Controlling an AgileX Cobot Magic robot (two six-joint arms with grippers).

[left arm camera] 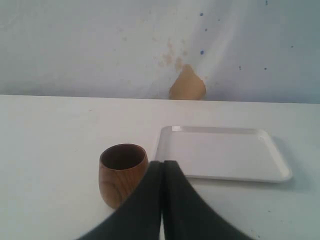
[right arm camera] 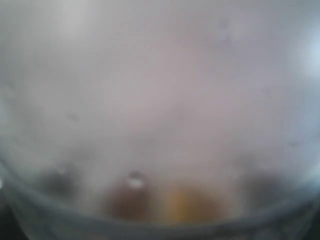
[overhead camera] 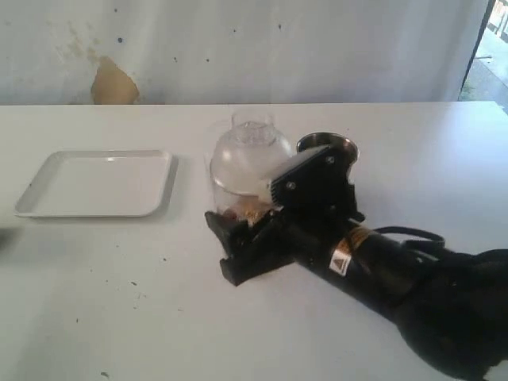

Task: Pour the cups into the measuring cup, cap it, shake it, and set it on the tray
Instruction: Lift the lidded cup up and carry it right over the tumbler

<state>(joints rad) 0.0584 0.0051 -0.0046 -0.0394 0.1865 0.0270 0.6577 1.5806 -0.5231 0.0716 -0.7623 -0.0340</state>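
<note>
the measuring cup (overhead camera: 238,171) is upright, seen against the white table (overhead camera: 119,317), with a rounded clear cap (overhead camera: 254,127) on top. at its bottom lie a few small reddish and orange-brown pieces (overhead camera: 240,213). the right wrist view is filled by its blurred clear wall, with brown and orange blobs (right arm camera: 170,205) low inside.

just behind it, on its right in the exterior view, stands the steel tumbler (overhead camera: 327,145). only its rim and a little of its dark inside show, so what it holds cannot be told. the wooden cup (left arm camera: 122,172) shows only in the left wrist view. it is upright, near a corner of the tray (left arm camera: 270,172) but not touching it. its inside is dark, and any contents cannot be made out. the tray (overhead camera: 40,208) lies flat on the left of the table, well apart from the measuring cup.

counted: one measuring cup, one cap, one steel tumbler, one wooden cup, one tray, two end effectors.

the right end effector (overhead camera: 226,238) lies low at the foot of the measuring cup, and its black arm (overhead camera: 381,270) stretches in from the lower right. its fingers stand apart, but whether they press on the cup cannot be told. the left end effector (left arm camera: 162,166) has its fingers together with nothing between them, and points toward the wooden cup and tray.
</note>
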